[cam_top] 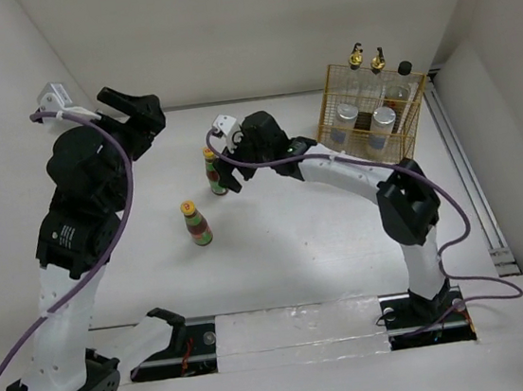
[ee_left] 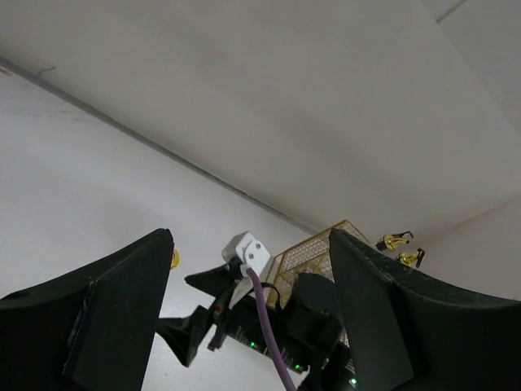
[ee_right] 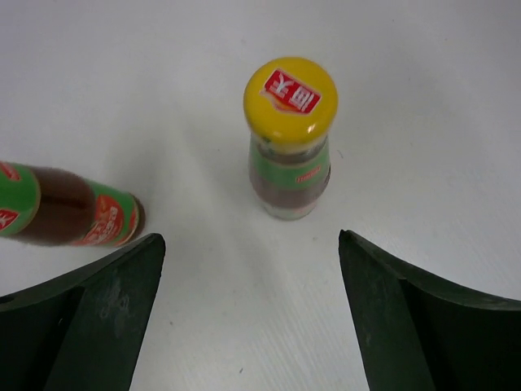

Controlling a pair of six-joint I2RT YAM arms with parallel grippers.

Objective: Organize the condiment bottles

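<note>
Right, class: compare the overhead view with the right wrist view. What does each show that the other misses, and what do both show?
Only the overhead view shows the wire basket holding shakers and cruets, plus the left hand. Only the right wrist view shows the red mark on one yellow cap. Both show two sauce bottles on the table and the open right hand.

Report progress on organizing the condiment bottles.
Done: two cruets, the dark bottle and two shakers stand in the wire basket. In hand: nothing gripped; the right gripper is open beside one sauce bottle, facing it. Remaining: both sauce bottles, on the table.
</note>
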